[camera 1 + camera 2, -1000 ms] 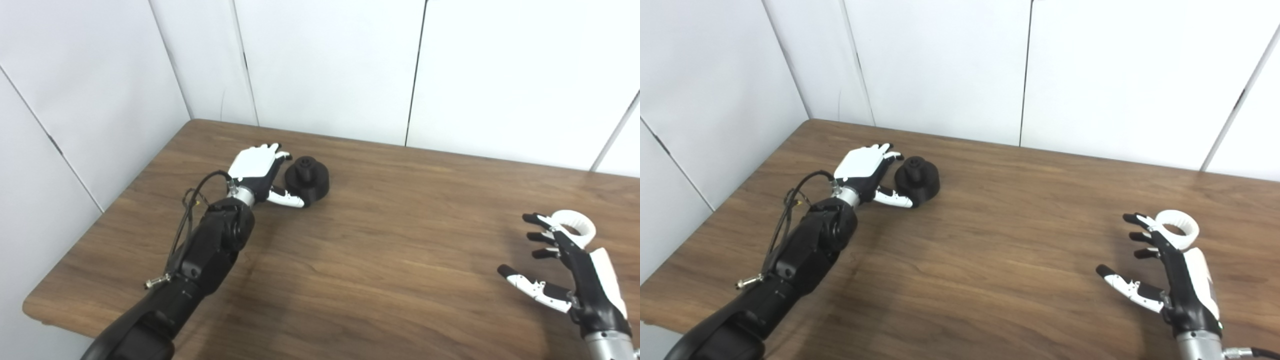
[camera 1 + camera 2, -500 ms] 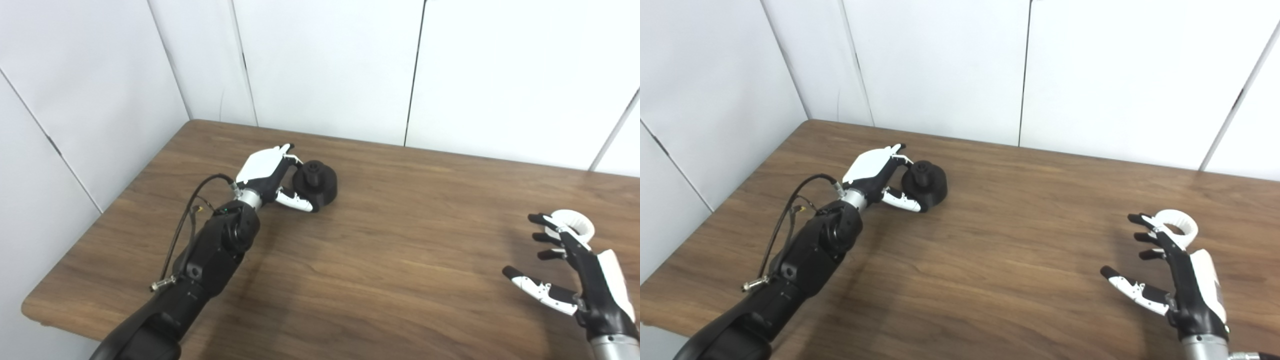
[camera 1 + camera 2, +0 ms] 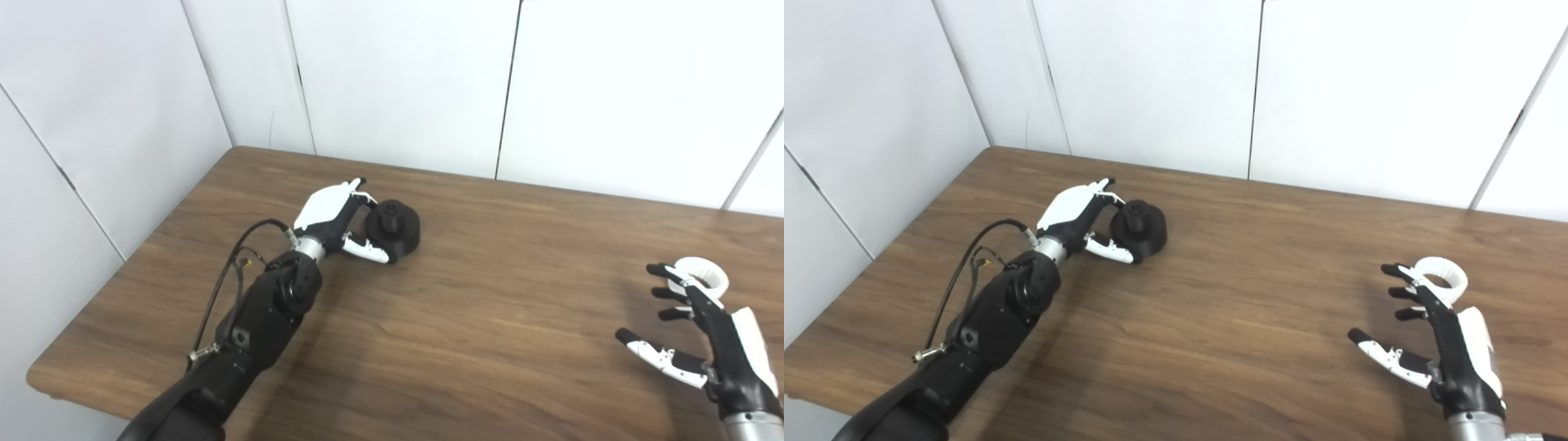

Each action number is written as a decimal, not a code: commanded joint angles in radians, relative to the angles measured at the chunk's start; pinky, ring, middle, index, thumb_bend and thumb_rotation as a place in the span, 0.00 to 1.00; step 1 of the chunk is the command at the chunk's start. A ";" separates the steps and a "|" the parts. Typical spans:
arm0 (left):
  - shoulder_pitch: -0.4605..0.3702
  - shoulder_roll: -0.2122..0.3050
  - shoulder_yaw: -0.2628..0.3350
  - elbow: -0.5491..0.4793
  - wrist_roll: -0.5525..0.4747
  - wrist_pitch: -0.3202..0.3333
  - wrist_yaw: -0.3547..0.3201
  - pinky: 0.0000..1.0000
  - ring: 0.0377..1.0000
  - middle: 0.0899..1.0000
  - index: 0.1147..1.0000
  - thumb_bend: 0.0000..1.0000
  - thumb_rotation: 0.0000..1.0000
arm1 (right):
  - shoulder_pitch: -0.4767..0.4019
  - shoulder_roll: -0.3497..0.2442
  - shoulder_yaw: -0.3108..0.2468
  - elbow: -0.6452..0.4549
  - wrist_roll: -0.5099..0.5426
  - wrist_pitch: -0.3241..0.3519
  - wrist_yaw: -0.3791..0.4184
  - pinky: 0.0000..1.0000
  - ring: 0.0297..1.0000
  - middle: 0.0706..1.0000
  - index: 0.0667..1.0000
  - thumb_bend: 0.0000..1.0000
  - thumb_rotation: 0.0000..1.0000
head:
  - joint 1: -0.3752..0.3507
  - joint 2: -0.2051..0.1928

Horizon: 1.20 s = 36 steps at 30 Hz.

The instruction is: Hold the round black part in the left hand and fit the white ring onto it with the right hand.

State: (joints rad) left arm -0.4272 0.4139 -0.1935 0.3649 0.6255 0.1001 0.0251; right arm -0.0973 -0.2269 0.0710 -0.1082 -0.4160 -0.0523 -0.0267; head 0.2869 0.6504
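Nearest, at the lower right, the right hand point(image 3: 710, 334) hovers over the wooden table point(image 3: 465, 331) with its palm turned toward the middle of the scene. Its fingers point(image 3: 664, 288) are spread wide and its thumb point(image 3: 652, 355) sticks out low to the left; it holds nothing. Just beyond the fingertips lies the white ring point(image 3: 704, 272), flat on the table near the right edge. Whether the fingertips touch the ring cannot be told, since they overlap its near rim in both views.

At the lower left the dark left arm point(image 3: 257, 318) reaches up and across the table, with a black cable point(image 3: 229, 275) looping beside the wrist. Farther back, the left hand point(image 3: 334, 214) lies on its side next to the round black part point(image 3: 395, 226), which sits on the table a little left of the middle, with a small knob standing up from its top. The hand's fingers curve around the part's far side and the thumb point(image 3: 367, 250) lies along its near side, so the hand is cupped loosely about it; a firm grip cannot be told. The part and the ring are well apart.

Behind the table stand plain white wall panels point(image 3: 404, 79).
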 commanded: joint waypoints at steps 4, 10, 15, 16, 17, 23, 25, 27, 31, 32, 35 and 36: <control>-0.001 -0.014 -0.032 -0.058 0.009 -0.028 0.001 1.00 1.00 1.00 0.59 0.93 0.35 | -0.031 -0.007 -0.011 -0.045 0.002 0.001 0.004 0.62 0.75 0.87 0.79 0.65 0.17 | -0.001 0.005; 0.026 -0.037 -0.068 -0.134 0.002 -0.009 -0.045 1.00 1.00 1.00 0.59 0.94 0.36 | -0.032 -0.003 -0.012 -0.053 -0.006 0.009 0.003 0.62 0.75 0.86 0.79 0.65 0.17 | -0.004 0.007; 0.057 -0.051 -0.094 -0.186 0.002 -0.021 -0.075 1.00 1.00 1.00 0.59 0.94 0.35 | -0.033 -0.002 -0.009 -0.060 -0.007 0.009 0.003 0.61 0.75 0.86 0.79 0.65 0.17 | -0.020 0.015; 0.064 -0.053 -0.100 -0.195 0.005 -0.023 -0.081 1.00 1.00 1.00 0.59 0.95 0.34 | -0.034 -0.002 -0.009 -0.060 -0.009 0.008 0.002 0.61 0.75 0.86 0.79 0.65 0.17 | -0.024 0.017; 0.071 -0.056 -0.108 -0.205 0.010 -0.025 -0.085 1.00 1.00 1.00 0.59 0.95 0.34 | -0.035 -0.002 -0.009 -0.059 -0.009 0.006 0.001 0.61 0.75 0.86 0.79 0.65 0.18 | -0.028 0.018; 0.106 -0.075 -0.138 -0.248 0.010 -0.045 -0.102 1.00 1.00 1.00 0.58 0.95 0.32 | -0.037 -0.002 -0.010 -0.070 -0.012 0.019 0.007 0.61 0.75 0.86 0.79 0.65 0.21 | -0.055 0.030; 0.122 -0.081 -0.147 -0.273 0.009 -0.046 -0.110 1.00 1.00 1.00 0.58 0.94 0.32 | -0.036 0.000 -0.010 -0.080 -0.015 0.030 0.009 0.61 0.75 0.86 0.79 0.65 0.21 | -0.061 0.033; 0.138 -0.086 -0.160 -0.306 0.016 -0.037 -0.127 1.00 1.00 1.00 0.59 0.94 0.33 | -0.037 0.000 -0.010 -0.077 -0.015 0.023 0.005 0.61 0.74 0.86 0.78 0.66 0.21 | -0.069 0.036; 0.170 -0.093 -0.181 -0.364 0.032 -0.042 -0.145 1.00 1.00 1.00 0.59 0.95 0.35 | -0.040 0.006 -0.010 -0.077 -0.016 0.019 0.001 0.60 0.74 0.85 0.78 0.66 0.22 | -0.111 0.048; 0.177 -0.095 -0.185 -0.375 0.034 -0.044 -0.149 1.00 1.00 1.00 0.60 0.95 0.34 | -0.040 0.008 -0.010 -0.076 -0.015 0.017 0.000 0.60 0.74 0.85 0.78 0.66 0.21 | -0.111 0.048; 0.200 -0.099 -0.194 -0.406 0.029 -0.058 -0.158 1.00 1.00 1.00 0.60 0.96 0.35 | -0.043 0.014 -0.008 -0.077 -0.025 0.018 -0.005 0.59 0.73 0.85 0.78 0.66 0.21 | -0.139 0.053; 0.207 -0.100 -0.196 -0.416 0.025 -0.063 -0.163 1.00 1.00 1.00 0.60 0.96 0.35 | -0.044 0.017 -0.007 -0.082 -0.027 0.024 -0.003 0.59 0.73 0.85 0.78 0.65 0.20 | -0.155 0.058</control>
State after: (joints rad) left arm -0.2204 0.3031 -0.3796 -0.0219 0.6356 0.0551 -0.1192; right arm -0.0992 -0.2169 0.0684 -0.1475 -0.4395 -0.0157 -0.0145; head 0.1321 0.7086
